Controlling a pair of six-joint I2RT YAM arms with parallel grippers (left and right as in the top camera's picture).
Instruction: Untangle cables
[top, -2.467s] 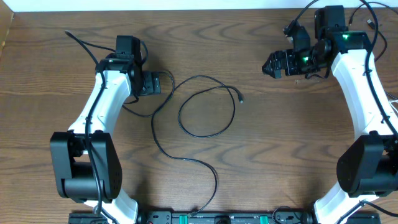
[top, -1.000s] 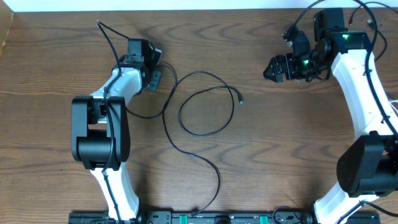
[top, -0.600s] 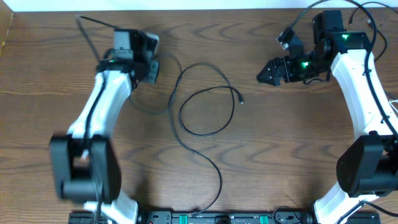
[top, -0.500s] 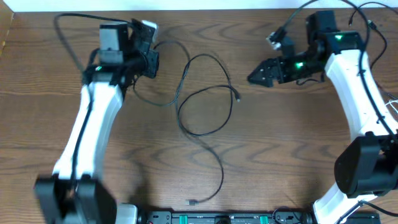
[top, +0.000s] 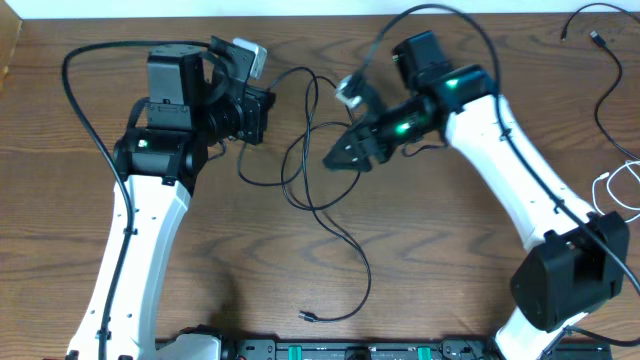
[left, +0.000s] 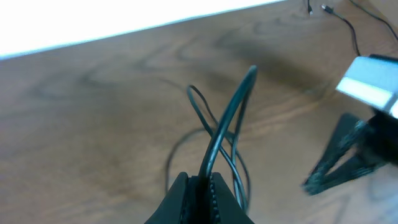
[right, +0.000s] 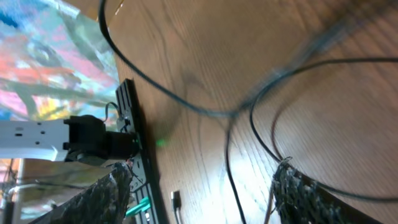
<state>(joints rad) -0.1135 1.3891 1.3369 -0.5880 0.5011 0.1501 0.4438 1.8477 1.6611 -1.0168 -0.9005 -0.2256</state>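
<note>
One thin black cable (top: 318, 160) lies in crossed loops mid-table, its tail running down to a small plug (top: 310, 317) near the front edge. My left gripper (top: 266, 106) is shut on this cable and holds a strand raised; in the left wrist view the cable (left: 231, 115) rises straight out of the closed left gripper (left: 200, 184). My right gripper (top: 332, 160) hovers open over the loops. In the right wrist view, strands of the cable (right: 227, 155) pass between the spread fingers (right: 93, 199) of the right gripper (right: 202, 169), and the plug (right: 176, 200) shows below.
Another black cable (top: 600, 60) and a white cable (top: 615, 185) lie at the table's right edge. The arms' base rail (top: 330, 350) runs along the front edge. The right arm's link (top: 510, 150) crosses the table's right half.
The right arm swung left from the far right corner to over the loops, its jaws narrowing. The left gripper pulled the cable up and right, and the plug end slid onto the table.
</note>
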